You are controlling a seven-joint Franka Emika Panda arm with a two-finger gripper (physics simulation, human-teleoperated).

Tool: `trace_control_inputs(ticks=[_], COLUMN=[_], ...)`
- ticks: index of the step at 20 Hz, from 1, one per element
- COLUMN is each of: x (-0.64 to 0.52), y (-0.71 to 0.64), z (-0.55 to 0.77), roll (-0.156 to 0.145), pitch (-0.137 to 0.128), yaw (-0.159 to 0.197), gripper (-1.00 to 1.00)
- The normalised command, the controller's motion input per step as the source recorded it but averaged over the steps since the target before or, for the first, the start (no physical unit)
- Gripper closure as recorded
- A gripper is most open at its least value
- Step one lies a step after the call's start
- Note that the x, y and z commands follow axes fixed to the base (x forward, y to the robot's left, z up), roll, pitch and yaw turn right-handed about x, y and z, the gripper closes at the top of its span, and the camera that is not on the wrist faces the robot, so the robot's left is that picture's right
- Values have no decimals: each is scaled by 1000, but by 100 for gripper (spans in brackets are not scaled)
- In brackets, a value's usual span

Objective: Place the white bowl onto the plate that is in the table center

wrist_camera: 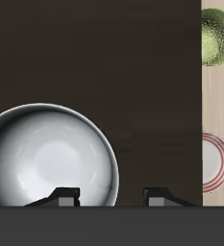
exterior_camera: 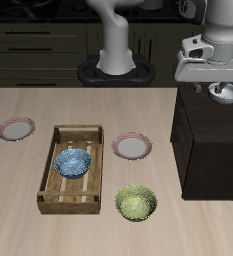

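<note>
The white bowl (exterior_camera: 226,95) (wrist_camera: 51,159) rests on top of the black cabinet block (exterior_camera: 210,140). My gripper (exterior_camera: 221,86) (wrist_camera: 112,199) hovers just above the cabinet, open, with the bowl's rim between its fingertips (wrist_camera: 65,199). One finger stands inside the bowl and the other outside it, and the rest of the bowl lies outside the jaws. The plate (exterior_camera: 132,147) (wrist_camera: 216,161) with the pinkish-red rim lies in the middle of the table (exterior_camera: 18,190), beside the cabinet and nearer the front edge than the bowl.
A wooden tray (exterior_camera: 50,185) holding a blue patterned bowl (exterior_camera: 73,162) sits beside the centre plate. A yellow-green bowl (exterior_camera: 136,203) (wrist_camera: 217,36) stands near the front edge. A second plate (exterior_camera: 16,128) lies at the far side of the tray.
</note>
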Motion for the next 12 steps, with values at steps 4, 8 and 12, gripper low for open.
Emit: trace_control_inputs(ticks=[4,8,12], x=[-26,-34,-48], y=[-19,-39,-53], z=[40,100,72], roll=[19,19,-1], pitch=[-10,-13,-15], yaw=[1,-10,-4], gripper=[100,100,100])
